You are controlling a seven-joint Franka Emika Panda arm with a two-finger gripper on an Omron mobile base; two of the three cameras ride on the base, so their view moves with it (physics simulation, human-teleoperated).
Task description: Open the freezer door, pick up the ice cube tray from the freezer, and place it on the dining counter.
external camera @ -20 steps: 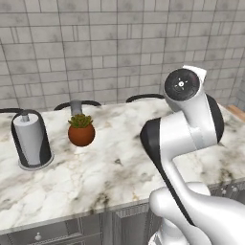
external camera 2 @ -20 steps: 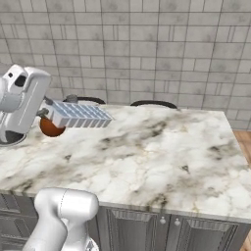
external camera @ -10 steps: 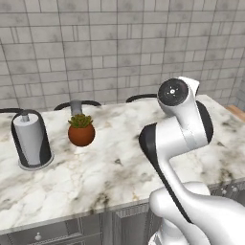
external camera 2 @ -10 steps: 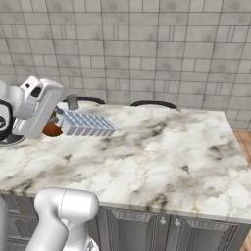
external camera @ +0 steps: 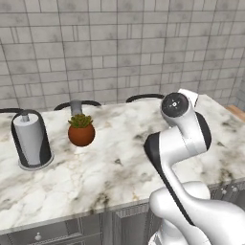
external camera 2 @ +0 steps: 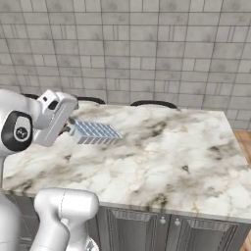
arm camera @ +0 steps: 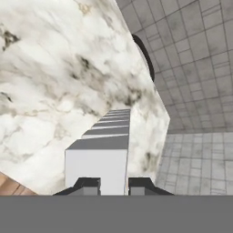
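Tool (arm camera: 113, 184), clenched on the ice cube tray (external camera 2: 94, 132), has descended over the counter (external camera 2: 171, 152) away from the potted plant (external camera: 81, 129), nearing placement

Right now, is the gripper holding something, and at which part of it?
Yes. The gripper holds the ice cube tray by one short end, its fingers on either side, with the tray over the dining counter.

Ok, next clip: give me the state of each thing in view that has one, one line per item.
gripper: shut on the ice cube tray.
ice cube tray: held by one end, roughly level, in the air over the dining counter, not set down.
dining counter: tray not yet on it.
potted plant: upright on the counter.
paper towel holder: upright, roll on it.
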